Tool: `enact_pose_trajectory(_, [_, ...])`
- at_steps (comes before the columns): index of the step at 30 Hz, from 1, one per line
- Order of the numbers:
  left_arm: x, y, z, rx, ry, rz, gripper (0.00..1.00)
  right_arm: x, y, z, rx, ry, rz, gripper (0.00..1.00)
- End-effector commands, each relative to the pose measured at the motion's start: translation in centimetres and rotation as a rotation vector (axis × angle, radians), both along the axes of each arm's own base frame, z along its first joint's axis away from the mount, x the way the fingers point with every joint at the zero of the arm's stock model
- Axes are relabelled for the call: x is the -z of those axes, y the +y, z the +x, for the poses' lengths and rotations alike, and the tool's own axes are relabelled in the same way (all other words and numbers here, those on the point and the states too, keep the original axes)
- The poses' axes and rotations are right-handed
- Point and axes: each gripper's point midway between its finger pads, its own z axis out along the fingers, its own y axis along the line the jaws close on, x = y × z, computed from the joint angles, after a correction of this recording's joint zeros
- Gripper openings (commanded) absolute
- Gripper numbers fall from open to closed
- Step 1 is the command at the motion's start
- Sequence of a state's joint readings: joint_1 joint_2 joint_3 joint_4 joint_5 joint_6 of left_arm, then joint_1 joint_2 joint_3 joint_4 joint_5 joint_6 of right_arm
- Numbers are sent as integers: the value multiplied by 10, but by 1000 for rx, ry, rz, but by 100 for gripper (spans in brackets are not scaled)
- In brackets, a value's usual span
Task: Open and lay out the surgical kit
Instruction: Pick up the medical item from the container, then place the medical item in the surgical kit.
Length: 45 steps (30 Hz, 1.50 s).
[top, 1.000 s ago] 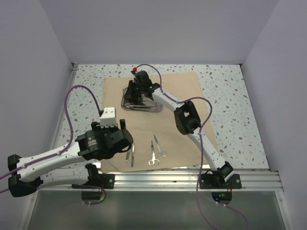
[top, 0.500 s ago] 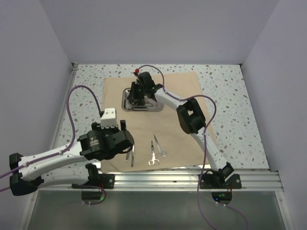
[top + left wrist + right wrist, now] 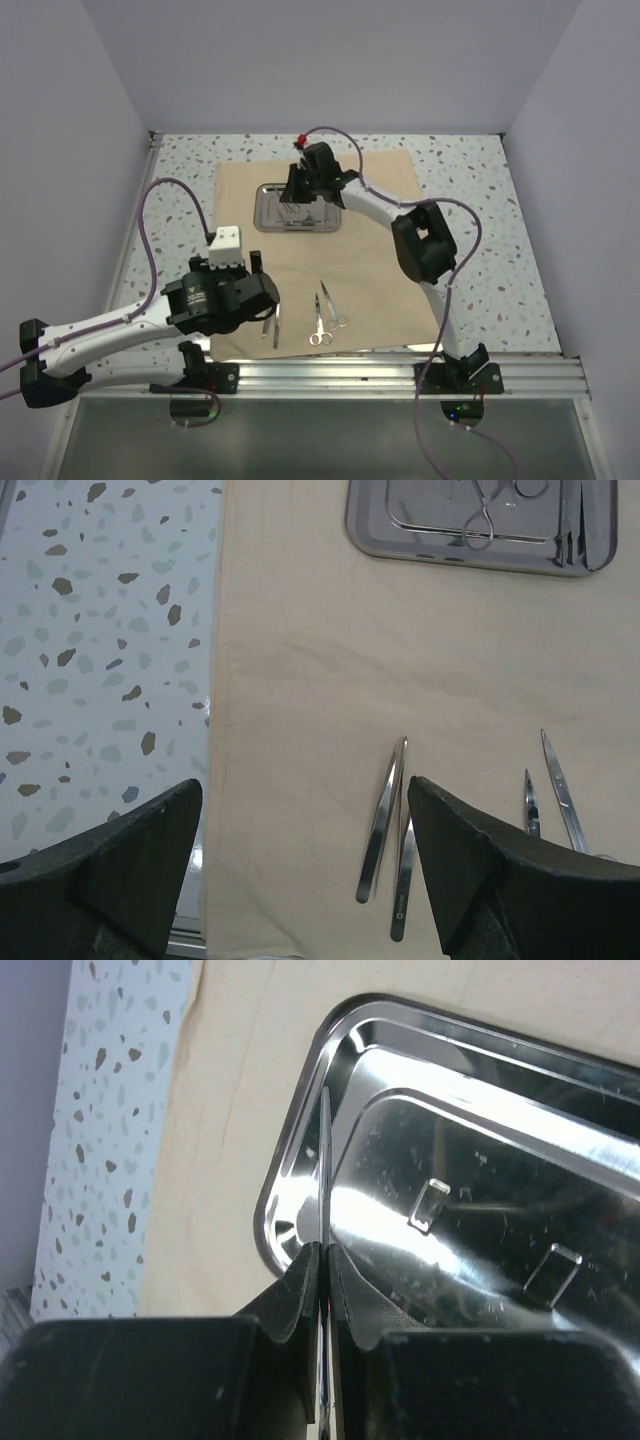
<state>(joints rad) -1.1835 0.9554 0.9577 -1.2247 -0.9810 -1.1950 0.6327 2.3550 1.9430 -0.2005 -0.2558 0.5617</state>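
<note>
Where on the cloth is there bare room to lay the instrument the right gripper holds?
The cloth is bare between the tray and the row of tweezers and scissors, and also right of the scissors. Crowded: the near edge around the left gripper.

Fixed view high at near edge, looking down over whole table [image 3: 480, 200], left wrist view low over cloth [image 3: 300, 680], facing far tray [image 3: 400, 545], right wrist view close on same tray.

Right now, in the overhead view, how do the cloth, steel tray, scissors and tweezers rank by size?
1. beige cloth
2. steel tray
3. scissors and tweezers: too alike to rank
</note>
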Motion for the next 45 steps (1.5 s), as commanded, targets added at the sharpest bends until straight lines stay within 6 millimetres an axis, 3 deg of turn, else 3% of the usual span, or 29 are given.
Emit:
enact_pose_trajectory(1, [-16, 2, 4, -32, -57, -31, 89, -67, -10, -16, 4, -84, 97, 0])
enact_pose_trajectory(2, [-16, 2, 4, -32, -57, -34, 89, -72, -15, -20, 21, -98, 106, 0])
enact_pose_trajectory(3, [-17, 2, 5, -32, -58, -34, 89, -106, -24, -29, 36, -142, 143, 0])
enact_pose_trajectory(4, [-16, 1, 4, -30, -57, -34, 89, -82, -37, -44, 60, -91, 107, 0])
enact_pose_trajectory(6, [-17, 0, 5, -24, -60, -40, 89, -89, -54, -57, 107, -106, 101, 0])
enact_pose_trajectory(7, [-17, -1, 4, -20, -57, -42, 89, -111, -63, -70, 126, -135, 121, 0])
enact_pose_trajectory(8, [-17, -1, 4, -16, -55, -42, 89, -86, -69, -91, 129, -97, 72, 0])
enact_pose_trajectory(9, [-17, -2, 5, -10, -58, -44, 89, -80, -80, -96, 182, -112, 27, 0])
enact_pose_trajectory(10, [-17, -3, 5, -6, -55, -45, 89, -73, -88, -115, 193, -95, 6, 0])
enact_pose_trajectory(12, [-17, -4, 5, -1, -57, -44, 89, -60, -84, -141, 193, -82, -10, 0])
enact_pose_trajectory(13, [-17, -5, 5, 1, -55, -47, 89, -36, -90, -157, 219, -29, -29, 0])
enact_pose_trajectory(15, [-16, -5, 5, 2, -52, -42, 89, -23, -81, -178, 204, 1, -7, 0])
enact_pose_trajectory(19, [-14, -6, 5, 3, -44, -31, 89, 33, -78, -220, 203, 125, -43, 0])
enact_pose_trajectory(21, [-14, -6, 5, 0, -44, -26, 89, 44, -75, -233, 207, 154, -39, 0])
enact_pose_trajectory(24, [-13, -5, 6, -15, -44, -12, 89, 63, -89, -248, 223, 177, -91, 0])
enact_pose_trajectory(29, [-14, -13, 11, -25, -56, -7, 94, 77, -104, -261, 219, 194, -157, 0])
enact_pose_trajectory(30, [-14, -17, 13, -24, -57, 4, 96, 76, -104, -261, 207, 188, -169, 3])
enact_pose_trajectory(31, [-16, -20, 15, -23, -64, 5, 97, 77, -107, -266, 195, 190, -198, 15])
enact_pose_trajectory(33, [-28, -30, 22, -12, -93, -9, 100, 67, -110, -263, 191, 148, -227, 34])
enact_pose_trajectory(34, [-29, -35, 26, -11, -103, 1, 99, 66, -117, -265, 186, 141, -264, 51])
enact_pose_trajectory(36, [-42, -46, 35, -9, -146, -23, 99, 50, -124, -257, 197, 80, -293, 60])
enact_pose_trajectory(41, [-63, -74, 67, 4, -223, -75, 99, -12, -153, -248, 237, -57, -329, 66])
enact_pose_trajectory(45, [-65, -97, 105, 76, -243, -114, 99, -71, -176, -241, 273, -189, -318, 68])
